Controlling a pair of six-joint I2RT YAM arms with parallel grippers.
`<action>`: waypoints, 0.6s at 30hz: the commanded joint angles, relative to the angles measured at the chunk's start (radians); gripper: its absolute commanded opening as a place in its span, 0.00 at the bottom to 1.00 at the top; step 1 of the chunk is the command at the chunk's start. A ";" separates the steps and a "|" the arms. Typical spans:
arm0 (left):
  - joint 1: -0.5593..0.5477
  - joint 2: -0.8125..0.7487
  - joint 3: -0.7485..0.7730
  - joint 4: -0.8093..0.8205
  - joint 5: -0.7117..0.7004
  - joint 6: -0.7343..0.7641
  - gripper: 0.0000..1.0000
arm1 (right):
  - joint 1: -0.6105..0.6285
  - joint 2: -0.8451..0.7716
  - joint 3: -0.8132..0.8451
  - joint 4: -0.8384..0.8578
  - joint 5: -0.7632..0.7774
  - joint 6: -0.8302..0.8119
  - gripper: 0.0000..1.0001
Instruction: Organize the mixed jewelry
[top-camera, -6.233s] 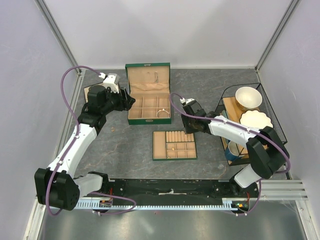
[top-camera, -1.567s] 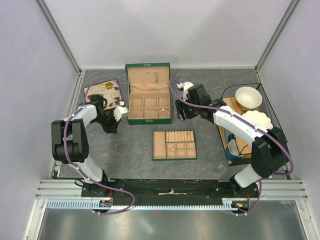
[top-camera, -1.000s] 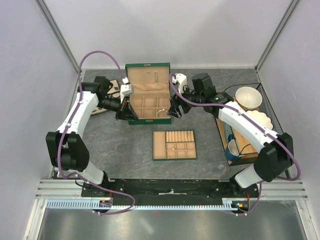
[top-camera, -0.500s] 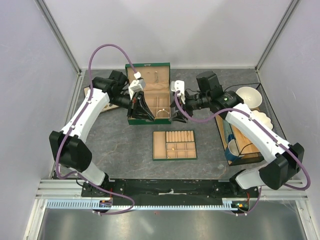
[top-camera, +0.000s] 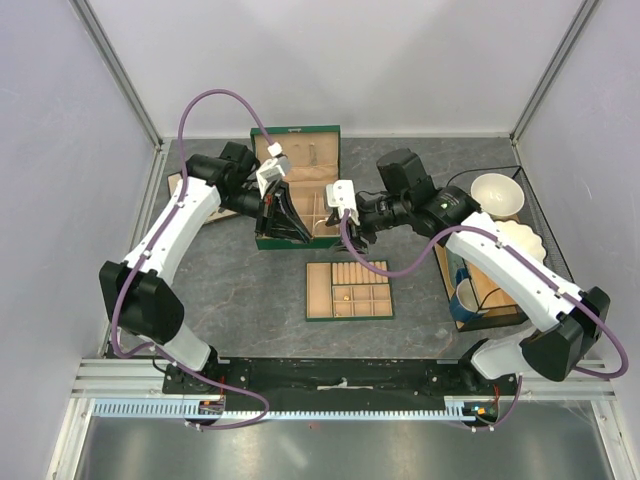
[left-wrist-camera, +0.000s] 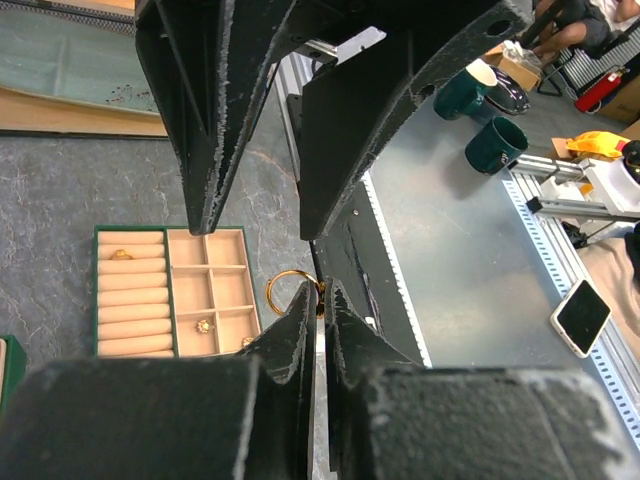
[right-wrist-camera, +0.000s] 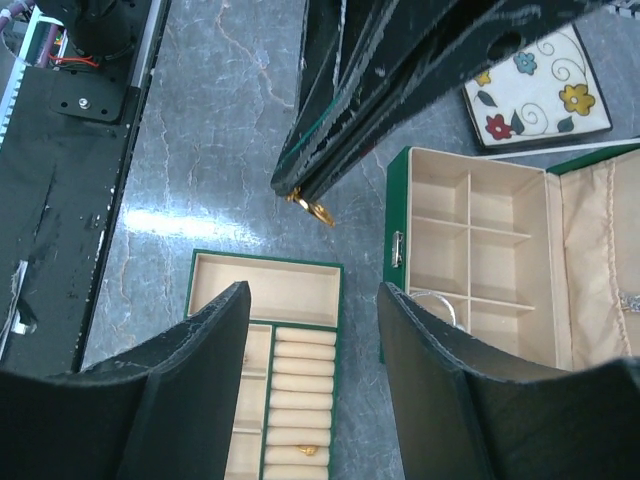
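Top view: the left arm rises from its base at the near edge, runs up the left side and bends inward at the elbow, so that the left gripper (left-wrist-camera: 320, 298) points almost level over the front edge of the box (right-wrist-camera: 392, 235). Its jaws are pinched together on a gold ring (left-wrist-camera: 270, 290), which hangs from the fingertips clear of the table (top-camera: 230, 290). The right arm arcs up from its base on the right and reaches leftward to the front right corner of the box. The right gripper (right-wrist-camera: 312, 290) stands with its jaws well apart and nothing between them (the other gripper's tip and the ring lie ahead of it in its wrist view). The bangle (right-wrist-camera: 438, 297) lies in a front compartment of the open box. Small gold pieces (left-wrist-camera: 203, 325) sit in the tray, one on a ring roll and others in the square cells. The table is grey with a marbled pattern. A floral plate (right-wrist-camera: 545, 85) lies left of the box, and a wire rack (top-camera: 548, 262) holding bowls and mugs stands at the right. Pale walls (top-camera: 330, 60) close the cell on three sides, and a metal rail (top-camera: 340, 405) runs along the near edge.
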 joint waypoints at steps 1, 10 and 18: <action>-0.011 -0.015 -0.010 -0.198 0.066 -0.016 0.02 | 0.020 0.018 0.062 0.009 0.008 -0.043 0.61; -0.019 -0.022 -0.024 -0.198 0.064 -0.015 0.01 | 0.058 0.066 0.108 0.007 0.030 -0.051 0.58; -0.020 -0.025 -0.038 -0.198 0.063 -0.007 0.02 | 0.087 0.081 0.132 -0.007 0.039 -0.051 0.54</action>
